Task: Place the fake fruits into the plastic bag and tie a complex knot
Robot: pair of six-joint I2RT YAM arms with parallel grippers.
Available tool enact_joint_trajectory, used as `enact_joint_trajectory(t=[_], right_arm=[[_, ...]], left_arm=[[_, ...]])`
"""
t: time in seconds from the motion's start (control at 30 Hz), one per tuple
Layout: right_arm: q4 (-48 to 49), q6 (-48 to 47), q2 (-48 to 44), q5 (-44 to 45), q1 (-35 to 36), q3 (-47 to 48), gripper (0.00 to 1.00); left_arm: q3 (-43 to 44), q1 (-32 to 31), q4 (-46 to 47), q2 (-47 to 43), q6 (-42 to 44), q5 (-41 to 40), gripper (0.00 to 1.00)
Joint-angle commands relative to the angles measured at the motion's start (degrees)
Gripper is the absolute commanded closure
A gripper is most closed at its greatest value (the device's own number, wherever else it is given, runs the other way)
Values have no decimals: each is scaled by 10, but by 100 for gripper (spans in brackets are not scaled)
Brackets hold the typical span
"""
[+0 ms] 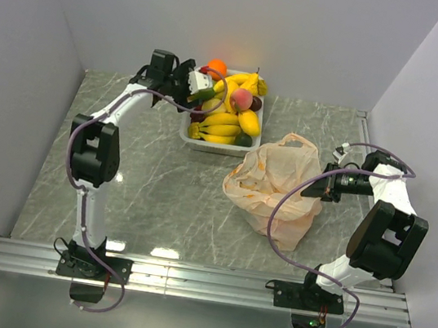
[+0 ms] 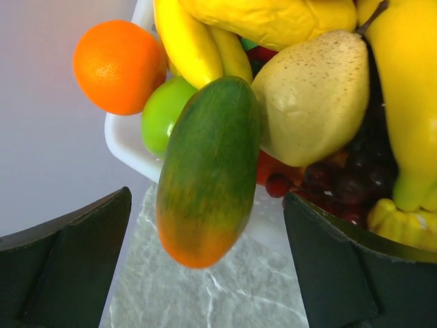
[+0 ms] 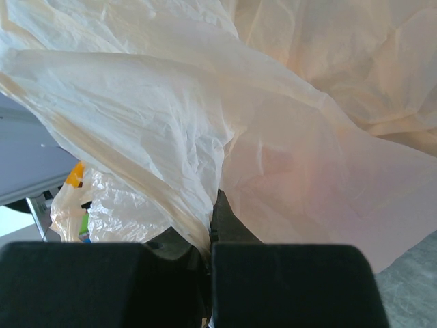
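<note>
Glossy plastic fruits [image 1: 227, 121], thin crinkly translucent plastic bag [image 1: 278, 185], smooth white tray [image 2: 123, 140], polished marble-look table [image 1: 159, 180]

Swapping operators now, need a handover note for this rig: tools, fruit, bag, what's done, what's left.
Left tool: open at the corner of the white tray, with the green-orange mango in its gap, untouched.
Right tool: shut on a fold of the plastic bag, which is held up, mouth open, right of the tray.
Fake fruits: piled in the tray.
Done: no fruit visibly bagged, nothing tied.
Left: bag all the fruit, tie the bag.
</note>
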Motion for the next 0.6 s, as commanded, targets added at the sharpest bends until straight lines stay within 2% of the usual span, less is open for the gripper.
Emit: enact_joint_trajectory(t=[0.0,0.13,0.23,0.27,0.37,0.47,0.57], right_arm=[[0,1,2,1,3,18,100],[-1,2,4,1,3,20,100],[-4,0,8,1,3,23,100],[-6,-1,9,1,2,24,100],[-6,-2,9,1,3,24,100],[-9,-3,9,2,2,26,100],[-10,-5,8,3,1,28,100]], left_arm=[[9,-6,47,23,27,-22,1],[30,-9,65,46,26,-31,2],[44,-11,60,59,37,-36,11],[46,-11,62,61,37,-38,21],[41,-11,86,53,22,-44,37],[37,-12,97,28,9,-42,47],[35,-12,108,-19,-32,-30,51]])
